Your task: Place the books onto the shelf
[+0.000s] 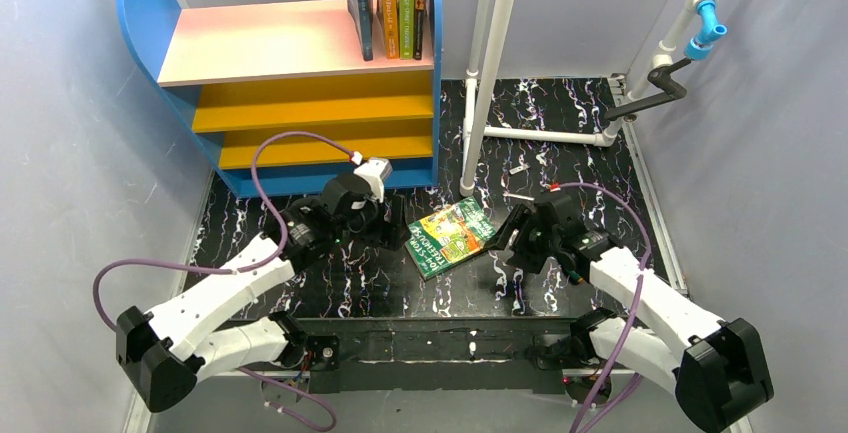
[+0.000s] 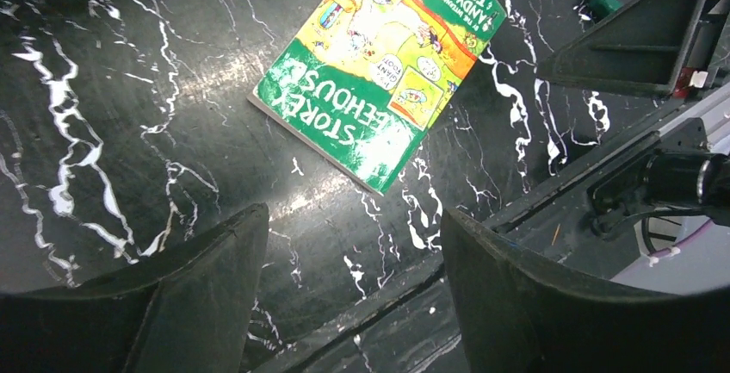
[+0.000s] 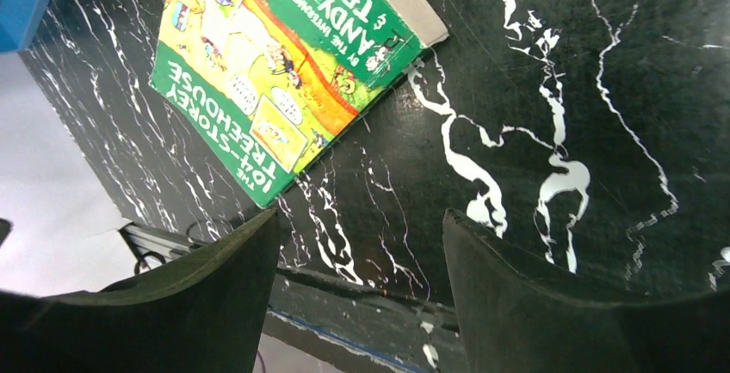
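Nearest the arm bases, the black marbled table [image 1: 330, 288]. A little farther in, the left gripper [image 1: 398, 225] and the right gripper [image 1: 508, 236] sit over the table on either side of one paperback [image 1: 455, 236], each just beside it, neither touching that I can see. From the left wrist, the left gripper [image 2: 353, 226] has its jaws spread with only tabletop between them; the paperback [image 2: 379, 71] lies ahead of the tips. The right gripper [image 3: 357, 222] is the same, jaws apart and empty, with the paperback [image 3: 275, 71] ahead and to one side. The book lies flat, lime-green cartoon cover up, turned askew to the table edge. Judged fairly thick, light and slightly bendy, with a glossy cover likely to slide under a pad. Lying flat, it gives the fingers no edge to close on. Probably one gripper must pin or nudge it while the other works under a raised corner, then pinches near the spine, where it bends least. At the far side stands the shelf [image 1: 260, 38], with four books [image 1: 395, 8] upright at the right end of its pink top board, against the blue side. There is room to their left. A white pipe frame [image 1: 490, 73] stands right of the shelf.
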